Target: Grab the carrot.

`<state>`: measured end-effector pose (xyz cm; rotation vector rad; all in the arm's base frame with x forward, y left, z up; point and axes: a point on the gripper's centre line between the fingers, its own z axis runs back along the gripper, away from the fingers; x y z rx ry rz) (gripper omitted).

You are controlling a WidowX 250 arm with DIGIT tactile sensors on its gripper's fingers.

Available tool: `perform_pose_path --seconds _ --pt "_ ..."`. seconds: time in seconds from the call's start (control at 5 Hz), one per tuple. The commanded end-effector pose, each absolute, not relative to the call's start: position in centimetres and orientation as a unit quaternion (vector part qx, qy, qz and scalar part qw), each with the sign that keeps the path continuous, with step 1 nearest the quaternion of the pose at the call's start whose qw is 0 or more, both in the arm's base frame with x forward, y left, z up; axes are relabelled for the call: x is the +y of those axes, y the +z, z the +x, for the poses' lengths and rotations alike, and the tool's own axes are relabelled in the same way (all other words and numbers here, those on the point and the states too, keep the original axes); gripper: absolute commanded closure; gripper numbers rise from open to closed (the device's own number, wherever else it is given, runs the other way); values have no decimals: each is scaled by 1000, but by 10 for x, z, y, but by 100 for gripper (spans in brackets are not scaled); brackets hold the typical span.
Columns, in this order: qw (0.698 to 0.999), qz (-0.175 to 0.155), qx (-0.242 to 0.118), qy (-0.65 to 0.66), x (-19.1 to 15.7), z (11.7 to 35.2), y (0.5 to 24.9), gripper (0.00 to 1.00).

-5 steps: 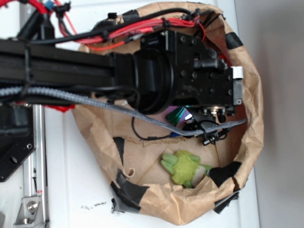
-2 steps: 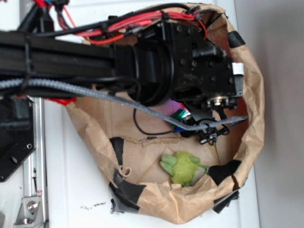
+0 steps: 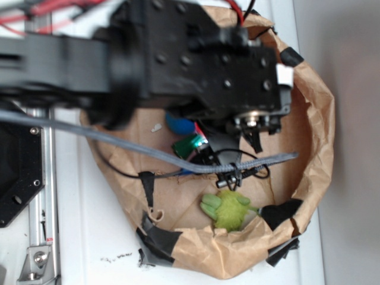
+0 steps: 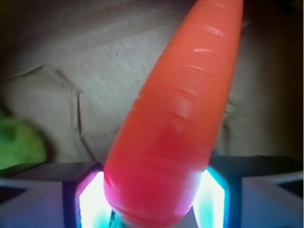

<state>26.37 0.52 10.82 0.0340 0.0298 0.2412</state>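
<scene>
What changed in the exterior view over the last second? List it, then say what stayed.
The arm's wrist and gripper rose toward the camera, looming larger and blurred, uncovering a blue ball. The wrist view shows the carrot clamped between the lit fingers. The green plush toy and paper bag stayed put.

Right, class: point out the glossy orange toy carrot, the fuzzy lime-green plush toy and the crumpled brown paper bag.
glossy orange toy carrot [image 4: 176, 137]: wrist view, mid-body.
fuzzy lime-green plush toy [image 3: 230, 209]: exterior view, its centre.
crumpled brown paper bag [image 3: 317, 136]: exterior view, right wall.
</scene>
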Motion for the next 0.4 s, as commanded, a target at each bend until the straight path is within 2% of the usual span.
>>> perform_pose_path --seconds 0.0,0.2 --pt "996 14 -29 78 16 261 208 100" --pt "996 24 -29 77 12 250 207 100"
